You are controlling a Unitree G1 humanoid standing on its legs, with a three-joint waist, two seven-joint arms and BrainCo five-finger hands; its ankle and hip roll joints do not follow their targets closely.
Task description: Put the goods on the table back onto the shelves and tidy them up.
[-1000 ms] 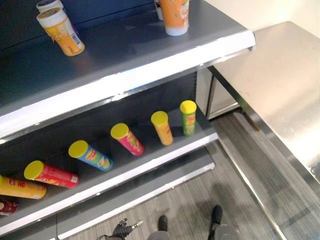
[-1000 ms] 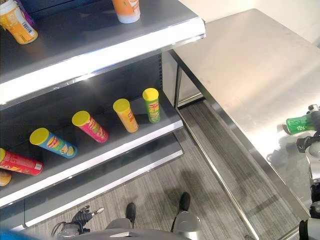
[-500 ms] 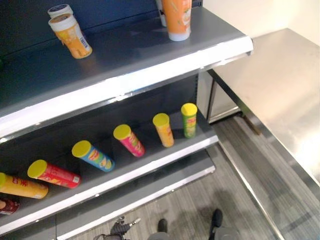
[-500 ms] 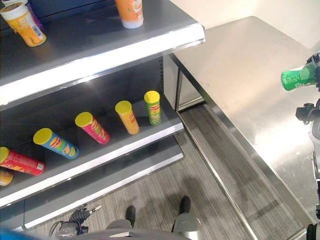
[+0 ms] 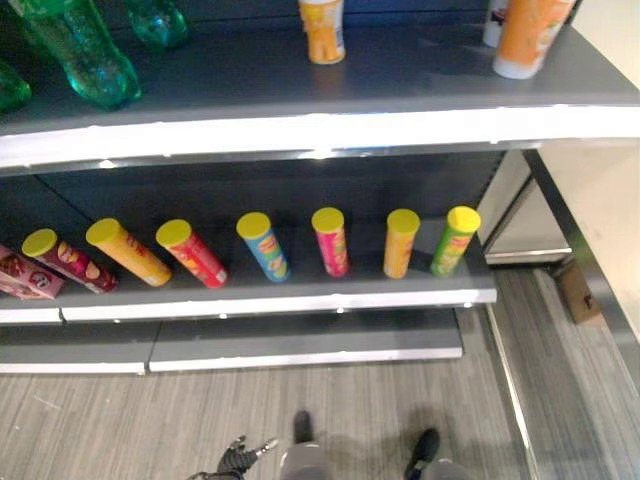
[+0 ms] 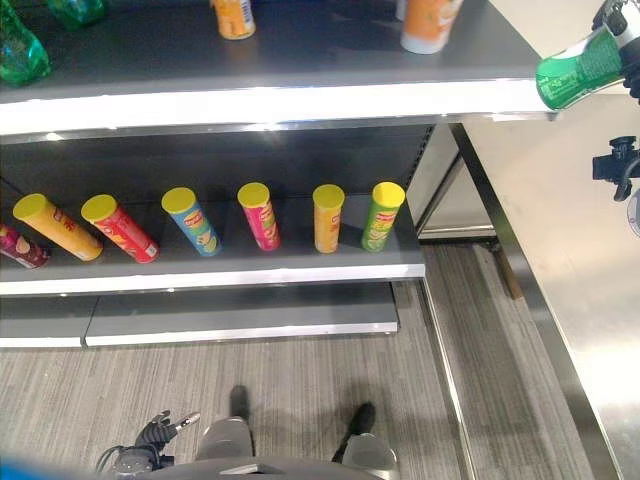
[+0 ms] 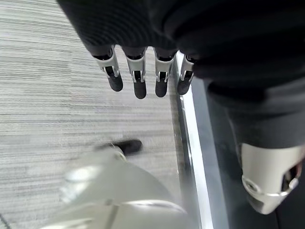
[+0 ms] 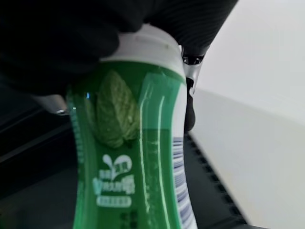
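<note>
- My right robot hand (image 6: 625, 25) has its fingers wrapped round a green bottle (image 6: 578, 72) of glossy, opaque plastic with a leaf on its label; the bottle lies tilted in my grasp, up at the far right, just beside the right end of the upper shelf (image 6: 300, 98).
- In my right wrist view the green bottle's curved body runs straight out from under my dark ribbed cover, my fingers pressed against its far side.
- My left robot hand (image 7: 143, 78) hangs low over the grey striped floor (image 5: 130, 420), fingers straight and relaxed, with nothing in it.
- The shelves are smooth dark grey metal with pale front edges; the steel desk (image 6: 590, 300) stands to the right.
- On the lower shelf (image 5: 300, 295) I count seven cylindrical cans (image 5: 330, 240) with yellow lids, leaning in a row.
- The upper shelf carries two orange cups (image 5: 322, 30) and green glassy bottles (image 5: 80, 50) at its left end.
</note>
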